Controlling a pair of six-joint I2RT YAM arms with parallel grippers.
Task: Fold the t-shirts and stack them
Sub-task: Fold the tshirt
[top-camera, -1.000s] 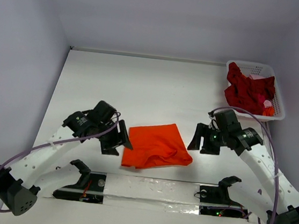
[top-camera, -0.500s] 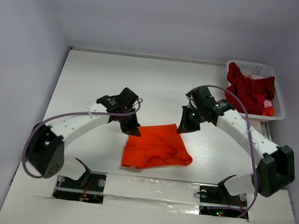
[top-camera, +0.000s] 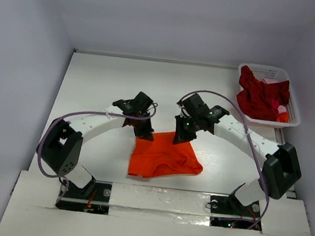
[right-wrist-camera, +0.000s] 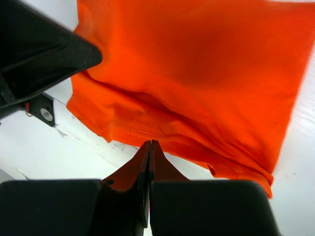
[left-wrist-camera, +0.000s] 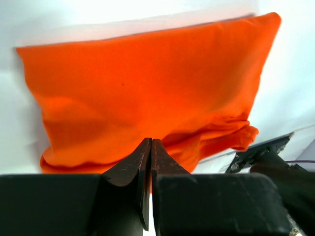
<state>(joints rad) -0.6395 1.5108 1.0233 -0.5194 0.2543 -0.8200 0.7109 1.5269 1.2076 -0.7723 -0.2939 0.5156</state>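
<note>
While by the orange t-shirt [top-camera: 164, 156], far edge — both jaws pressed together; open table [top-camera: 122, 80] beyond.

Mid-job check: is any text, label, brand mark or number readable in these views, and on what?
None can be read.
The orange t-shirt is plain in the top view and in both wrist views.
The white basket and the dark red shirts in it show no lettering.
</note>
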